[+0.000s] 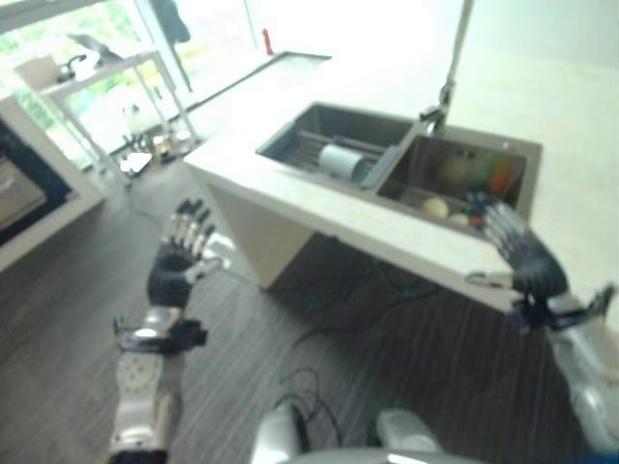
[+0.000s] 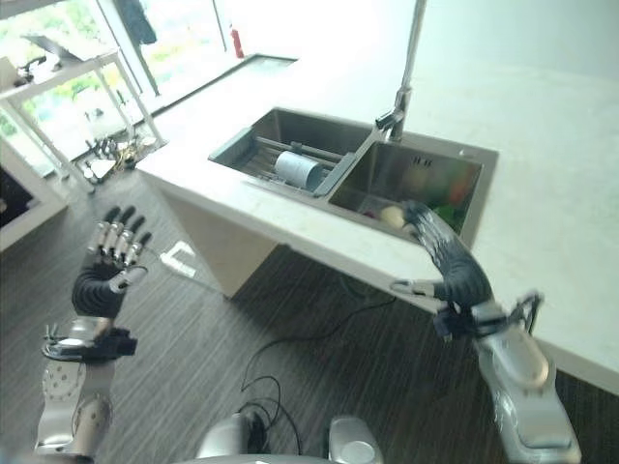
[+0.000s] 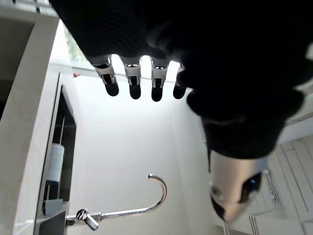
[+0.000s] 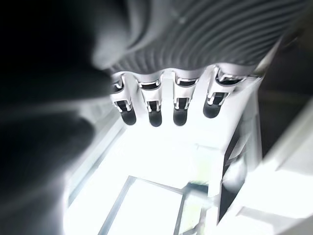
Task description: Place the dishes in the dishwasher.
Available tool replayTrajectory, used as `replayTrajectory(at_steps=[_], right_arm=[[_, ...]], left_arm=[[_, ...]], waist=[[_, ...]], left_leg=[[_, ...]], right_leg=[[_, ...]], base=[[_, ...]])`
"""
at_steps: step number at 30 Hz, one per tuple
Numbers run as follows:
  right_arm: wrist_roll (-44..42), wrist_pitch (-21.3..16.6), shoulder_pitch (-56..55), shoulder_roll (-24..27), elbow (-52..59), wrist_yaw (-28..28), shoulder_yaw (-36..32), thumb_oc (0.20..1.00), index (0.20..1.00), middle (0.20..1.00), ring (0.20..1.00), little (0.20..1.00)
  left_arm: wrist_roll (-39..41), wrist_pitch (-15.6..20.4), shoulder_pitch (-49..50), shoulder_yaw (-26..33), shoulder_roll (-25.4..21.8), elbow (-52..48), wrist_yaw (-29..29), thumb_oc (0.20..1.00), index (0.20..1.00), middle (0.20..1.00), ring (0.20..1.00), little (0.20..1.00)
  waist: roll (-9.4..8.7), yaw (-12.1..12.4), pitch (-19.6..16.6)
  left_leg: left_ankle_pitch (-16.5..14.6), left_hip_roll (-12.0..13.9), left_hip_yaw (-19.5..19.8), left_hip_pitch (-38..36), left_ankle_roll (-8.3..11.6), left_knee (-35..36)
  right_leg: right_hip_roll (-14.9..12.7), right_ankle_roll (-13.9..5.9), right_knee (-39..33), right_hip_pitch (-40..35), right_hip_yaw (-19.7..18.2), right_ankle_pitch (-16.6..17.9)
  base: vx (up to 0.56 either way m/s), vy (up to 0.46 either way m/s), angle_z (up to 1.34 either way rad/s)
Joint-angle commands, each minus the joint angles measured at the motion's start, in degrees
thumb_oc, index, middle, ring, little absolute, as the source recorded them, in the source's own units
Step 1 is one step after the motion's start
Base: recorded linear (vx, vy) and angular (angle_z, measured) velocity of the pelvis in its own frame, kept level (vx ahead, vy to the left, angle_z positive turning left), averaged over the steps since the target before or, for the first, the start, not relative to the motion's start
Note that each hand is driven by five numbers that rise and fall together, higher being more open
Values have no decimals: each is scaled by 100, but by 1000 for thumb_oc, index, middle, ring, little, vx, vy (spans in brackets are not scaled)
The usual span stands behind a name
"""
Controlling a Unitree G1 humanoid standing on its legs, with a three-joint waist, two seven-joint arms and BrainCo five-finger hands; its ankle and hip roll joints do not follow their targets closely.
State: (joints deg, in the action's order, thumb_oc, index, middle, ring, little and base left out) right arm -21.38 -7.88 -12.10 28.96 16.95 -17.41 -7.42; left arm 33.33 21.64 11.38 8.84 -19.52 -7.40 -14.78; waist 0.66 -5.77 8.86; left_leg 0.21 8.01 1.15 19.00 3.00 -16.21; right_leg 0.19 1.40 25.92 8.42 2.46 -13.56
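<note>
Left hand (image 2: 104, 278) raised over dark striped floor (image 2: 319, 367), fingers released; right hand (image 2: 453, 266) extended, empty, at double steel sink (image 2: 334, 179) edge.

Bright window glare, soft blur

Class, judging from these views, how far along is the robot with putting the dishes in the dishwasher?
Nothing looks done yet. A pale cylindrical cup lies on its side on the rack in the left basin of the sink, and some blurred items sit in the right basin. The right hand reaches over the counter edge toward that basin, fingers straight, holding nothing. The left hand is raised over the floor, open. All picking and loading is left.
</note>
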Motion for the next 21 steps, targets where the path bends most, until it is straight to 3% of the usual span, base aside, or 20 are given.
replayTrajectory(at_steps=[1, 5, 8, 11, 13, 15, 17, 19, 21], right_arm=[[-93, -182, 390, 123, 146, -80, -166, 1000, 1000, 1000, 1000, 1000], [-247, -103, 279, 100, 288, -73, -322, 1000, 1000, 1000, 1000, 1000], [-266, -126, 216, -61, 315, 57, -436, 1000, 1000, 1000, 1000, 1000], [-145, -122, 326, -246, 209, 216, -383, 1000, 1000, 1000, 1000, 1000], [-77, -131, 350, -293, 185, 250, -336, 1000, 1000, 1000, 1000, 1000], [18, -119, 396, -368, 147, 371, -248, 1000, 1000, 1000, 1000, 1000], [2, -117, 367, -399, 150, 427, -217, 1000, 1000, 1000, 1000, 1000], [-24, -185, 333, -428, 64, 387, -179, 1000, 1000, 1000, 1000, 1000], [-151, -143, 357, -298, 65, 294, -198, 1000, 1000, 1000, 1000, 1000]], left_arm=[[249, 664, 24, 218, -190, -540, 32, 1000, 1000, 1000, 1000, 1000], [181, 588, -113, 243, -278, -596, 73, 1000, 1000, 1000, 1000, 1000], [132, 426, -349, 232, -391, -619, -36, 1000, 1000, 1000, 1000, 1000], [194, 383, -446, 335, -455, -697, -151, 1000, 1000, 1000, 1000, 1000], [203, 382, -455, 352, -446, -729, -170, 1000, 1000, 1000, 1000, 1000], [99, 394, -480, 327, -435, -789, -181, 1000, 1000, 1000, 1000, 1000], [62, 373, -474, 291, -427, -819, -169, 1000, 1000, 1000, 1000, 1000], [53, 398, -457, 289, -428, -839, -182, 1000, 1000, 1000, 1000, 1000], [102, 311, -417, 380, -460, -950, -57, 1000, 1000, 1000, 1000, 1000]], waist=[[-61, 602, -83], [-49, 562, -186], [-115, 510, -284], [-174, 569, -375], [-173, 579, -396], [-109, 566, -397], [-28, 522, -364], [29, 506, -290], [-18, 511, -244]], left_leg=[[-407, 184, -37, -486, 485, -98], [-579, 173, -240, -613, 380, -98], [-746, -13, -353, -750, 223, -98], [-889, -353, -312, -850, -48, -98], [-923, -446, -291, -875, -127, -98], [-978, -575, -196, -944, -261, -98], [-1015, -590, -139, -1013, -312, -98], [-1084, -614, -221, -1132, -352, -98], [-1112, -625, -331, -1248, -324, -98]], right_leg=[[-398, -752, -873, -753, 59, 1], [-704, -919, -873, -894, 203, -17], [-933, -1102, -873, -922, 254, 120], [-1112, -1262, -873, -965, 228, 519], [-1103, -1263, -873, -1008, 192, 722], [-1009, -1237, -873, -1100, 191, 1249], [-912, -1206, -623, -1012, 227, 1511], [-804, -1119, 64, -618, 485, 1538], [-561, -1032, -404, -567, 875, 1272]], base=[[216, 274, -18], [200, 344, -27], [181, 293, 6], [169, 305, 9], [104, 240, -13], [104, 276, -8], [68, 230, -17], [53, 198, -26], [134, 43, -43]])
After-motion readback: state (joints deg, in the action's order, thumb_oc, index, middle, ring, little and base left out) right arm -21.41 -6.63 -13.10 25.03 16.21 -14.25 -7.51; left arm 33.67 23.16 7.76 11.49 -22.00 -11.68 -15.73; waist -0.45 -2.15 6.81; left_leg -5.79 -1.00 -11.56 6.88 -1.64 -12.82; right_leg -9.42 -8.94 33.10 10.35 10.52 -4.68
